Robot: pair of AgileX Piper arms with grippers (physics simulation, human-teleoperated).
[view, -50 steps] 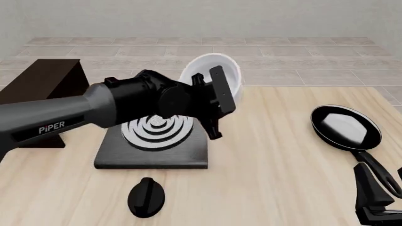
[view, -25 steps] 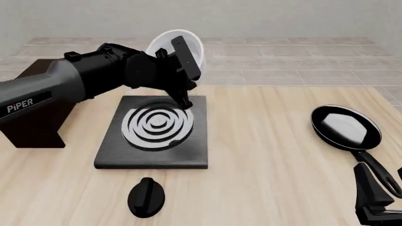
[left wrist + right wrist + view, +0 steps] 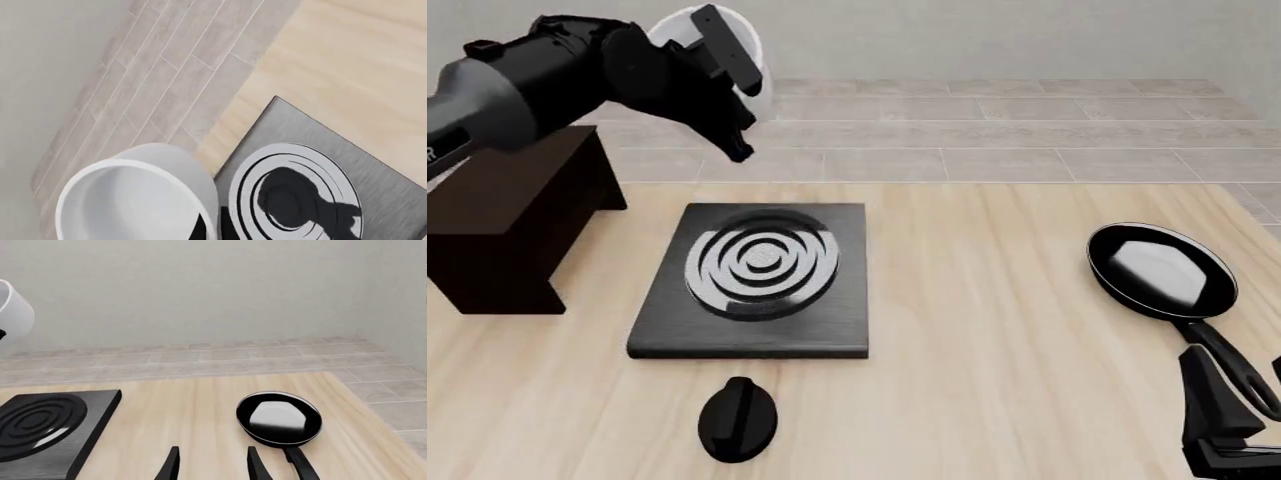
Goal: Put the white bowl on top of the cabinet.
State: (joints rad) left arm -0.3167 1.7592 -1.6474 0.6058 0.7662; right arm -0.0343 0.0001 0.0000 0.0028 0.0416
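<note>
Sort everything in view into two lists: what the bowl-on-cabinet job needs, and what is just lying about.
Needed: white bowl, held by the left gripper; cabinet.

Lying about: stove plate; frying pan; black knob; right gripper, open and idle.

In the front view the left claw [image 3: 731, 75] covers only part of the white bowl [image 3: 754, 80], leaving much of it showing around the fingers, but the grip itself cannot be read. The cabinet [image 3: 521, 215] is cut off by the picture's left edge at the counter's [image 3: 1001, 360] left side. The right claw [image 3: 1241, 425] is clipped at the bottom right corner. In the left wrist view the picture's lower edge slices the bowl.
</note>
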